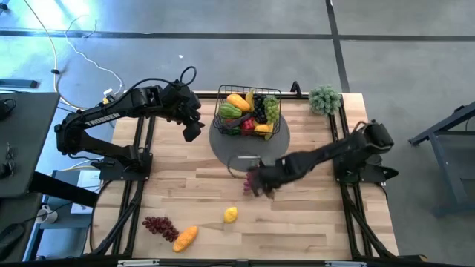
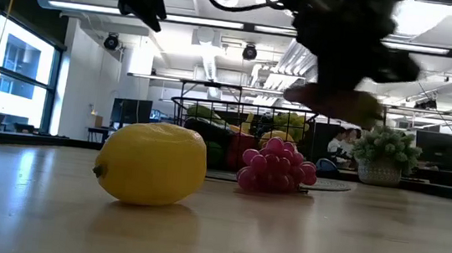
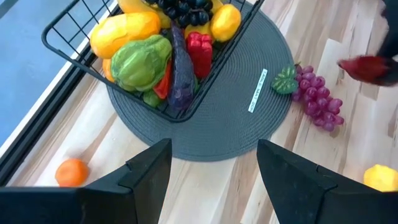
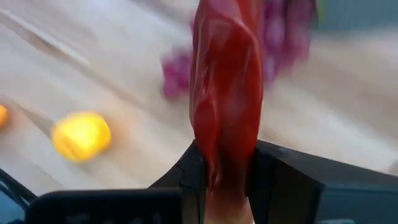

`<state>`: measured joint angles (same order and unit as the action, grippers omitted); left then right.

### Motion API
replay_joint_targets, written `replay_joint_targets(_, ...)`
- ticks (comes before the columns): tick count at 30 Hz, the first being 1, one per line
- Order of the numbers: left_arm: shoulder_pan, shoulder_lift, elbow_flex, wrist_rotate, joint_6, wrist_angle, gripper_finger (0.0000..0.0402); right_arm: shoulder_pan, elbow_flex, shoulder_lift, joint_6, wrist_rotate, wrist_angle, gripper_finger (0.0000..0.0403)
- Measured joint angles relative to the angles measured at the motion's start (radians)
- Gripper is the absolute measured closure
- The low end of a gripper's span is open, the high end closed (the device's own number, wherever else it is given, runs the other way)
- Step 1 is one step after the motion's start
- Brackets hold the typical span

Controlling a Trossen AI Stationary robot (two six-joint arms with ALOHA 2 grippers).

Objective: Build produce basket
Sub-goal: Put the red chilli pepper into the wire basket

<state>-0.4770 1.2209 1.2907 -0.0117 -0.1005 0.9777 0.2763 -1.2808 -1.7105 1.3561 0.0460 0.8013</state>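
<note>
Black wire-mesh basket (image 1: 248,111) mostly filled; right tool (image 4: 227,171) clamped on glossy red pepper (image 4: 227,87) near it, left tool (image 3: 214,162) apart; yellow lemon (image 1: 231,214), grapes, orange fruit remain out.

The basket (image 1: 249,111) stands on the mat (image 1: 223,144) at the far middle of the table (image 1: 312,222). The plant (image 1: 325,99) is right of it, at the far edge. The grapes (image 3: 316,99) lie just beside the mat's near edge. The lemon (image 1: 231,215) lies nearer the front. 1 more bunch (image 1: 158,226) and the carrot (image 1: 185,236) lie front left, side by side.
</note>
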Motion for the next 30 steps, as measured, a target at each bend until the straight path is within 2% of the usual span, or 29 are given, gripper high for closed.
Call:
replay_joint_targets(6,0.0,0.0,0.0,0.001,0.0,0.007,0.0174,-0.165,-0.002,0.04,-0.323,0.032,-0.097,0.0356)
replay_joint_targets(11,0.0,0.0,0.0,0.029,-0.032,0.006,0.0174,-0.294,-0.064,0.031,-0.654,0.034,-0.182,0.0356)
replay_joint_targets(17,0.0,0.0,0.0,0.09,-0.107,0.006,0.0174,-0.424,-0.16,0.031,-0.991,0.032,-0.186,0.0356)
replay_joint_targets(30,-0.001,0.0,0.0,0.126,-0.296,0.006,0.0174,-0.61,-0.207,0.004,-1.599,0.023,-0.216,0.0356)
